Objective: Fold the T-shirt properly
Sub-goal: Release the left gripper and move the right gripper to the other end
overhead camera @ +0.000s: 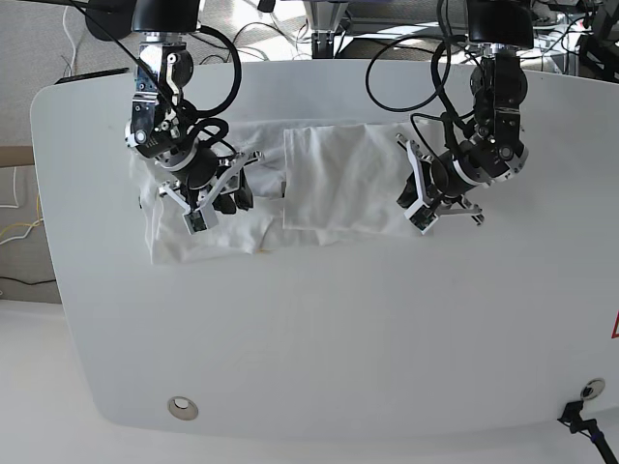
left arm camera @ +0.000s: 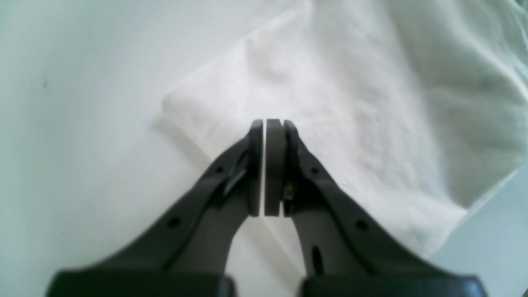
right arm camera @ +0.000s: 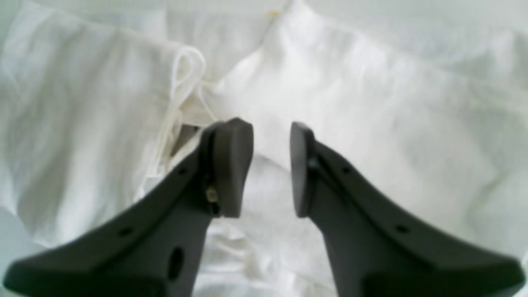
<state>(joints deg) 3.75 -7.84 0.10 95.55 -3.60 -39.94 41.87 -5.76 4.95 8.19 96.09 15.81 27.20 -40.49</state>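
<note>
I see the plain white cotton T-shirt [overhead camera: 329,184], print side hidden, no pattern showing, just a tiny yellow speck [overhead camera: 267,251] at its front hem. White glossy tabletop [overhead camera: 319,338] with a small metal grommet [overhead camera: 181,408] near the front left corner. Both dark grey plastic grippers, left [left arm camera: 268,123] and right [right arm camera: 270,132], matte, unpatterned.

A white table [overhead camera: 319,329] with rounded corners fills the view. Near its front-left corner sits a round metal grommet [overhead camera: 181,408]. Cables [overhead camera: 19,227] lie on the floor left of the table.
</note>
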